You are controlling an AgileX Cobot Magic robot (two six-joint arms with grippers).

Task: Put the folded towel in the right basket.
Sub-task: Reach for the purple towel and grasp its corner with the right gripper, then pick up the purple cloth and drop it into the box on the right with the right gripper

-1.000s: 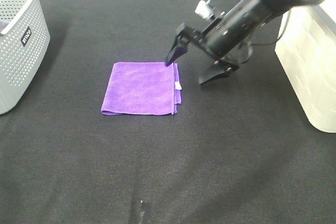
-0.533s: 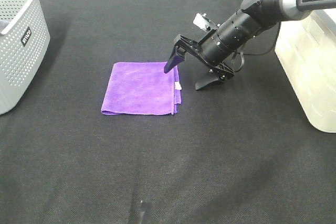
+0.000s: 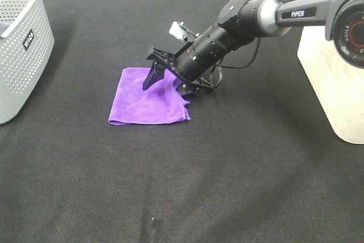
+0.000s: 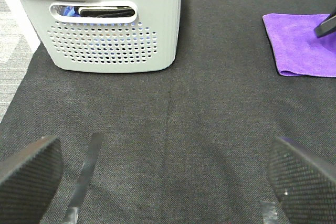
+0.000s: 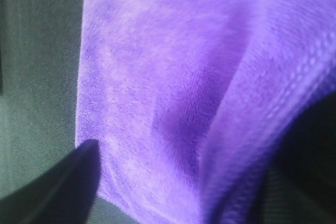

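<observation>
The one folded purple microfibre towel (image 3: 145, 99) lies on the black cloth table (image 3: 227, 169) between two baskets, its right edge rucked under the right gripper (image 3: 170, 82), whose jaws are closing on it. The grey perforated plastic basket (image 3: 23, 44) at left holds something dark; the cream basket (image 3: 335, 66) hides its inside. The left gripper (image 4: 163, 182) hangs wide open, empty

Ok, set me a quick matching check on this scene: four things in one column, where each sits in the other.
1. folded purple towel
2. grey perforated plastic basket
3. cream plastic basket
4. right gripper

a. far right of the black tabletop
b. closing on the towel's right edge
c. middle of the tabletop
d. far left of the tabletop

Pairs: 1-c, 2-d, 3-a, 4-b.
</observation>
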